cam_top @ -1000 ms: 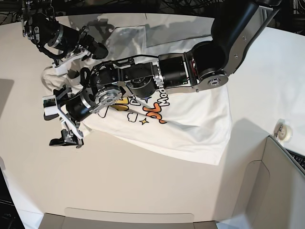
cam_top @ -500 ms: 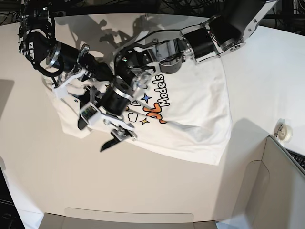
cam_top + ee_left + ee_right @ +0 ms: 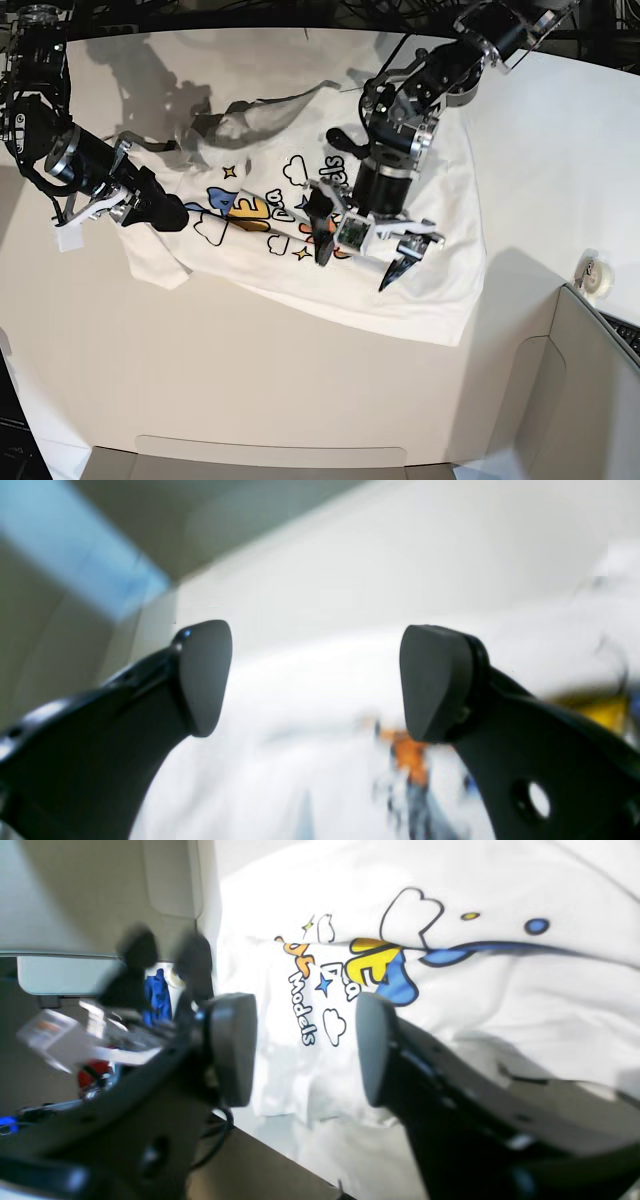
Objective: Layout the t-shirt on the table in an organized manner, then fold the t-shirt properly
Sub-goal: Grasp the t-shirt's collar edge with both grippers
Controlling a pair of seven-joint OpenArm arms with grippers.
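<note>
The white t-shirt lies print side up on the table, with a raised fold along its far edge. My left gripper hangs open over the print in the middle of the shirt, nothing between its pads; the left wrist view shows blurred cloth with an orange print below the left gripper. My right gripper is at the shirt's left part, over the cloth. In the right wrist view the right gripper stands open with nothing between the jaws, and the printed t-shirt lies beyond.
A grey-white box panel fills the near right corner. A small round roll sits by its far edge. A flat panel runs along the table's front edge. Bare tabletop lies in front of the shirt.
My left arm swung from the shirt's left edge to over its middle. My right gripper opened, let go of the cloth and came nearer. The shirt's left part now lies spread, showing more print.
</note>
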